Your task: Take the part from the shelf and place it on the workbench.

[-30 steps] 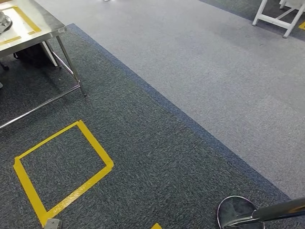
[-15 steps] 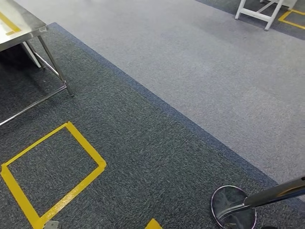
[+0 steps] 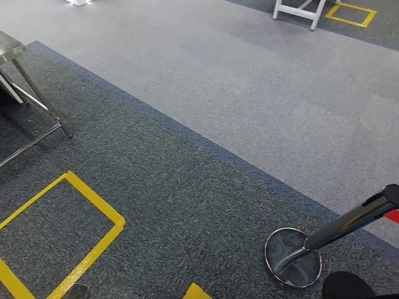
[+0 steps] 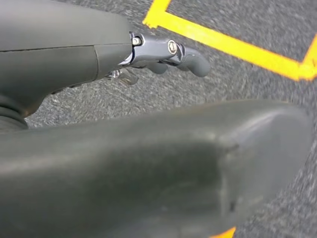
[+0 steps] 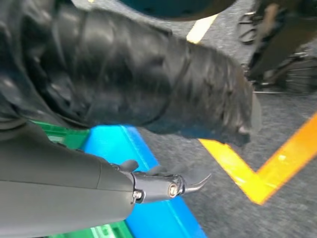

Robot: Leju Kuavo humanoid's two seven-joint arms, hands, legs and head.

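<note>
On dark carpet, a yellow tape square point(image 3: 56, 233) lies near left and a stanchion base point(image 3: 292, 256) near right. Left hand point(image 4: 164, 52) and right hand point(image 5: 164, 186) hang empty, fingers extended. Part's location: cannot tell.

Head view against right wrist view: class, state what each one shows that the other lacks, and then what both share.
Head view alone: a metal table leg, a pale grey carpet strip, and a leaning chrome barrier post on its round base. Right wrist view alone: the right hand, a black crinkled cover, and blue and green surfaces. Both share dark speckled carpet with yellow tape.
</note>
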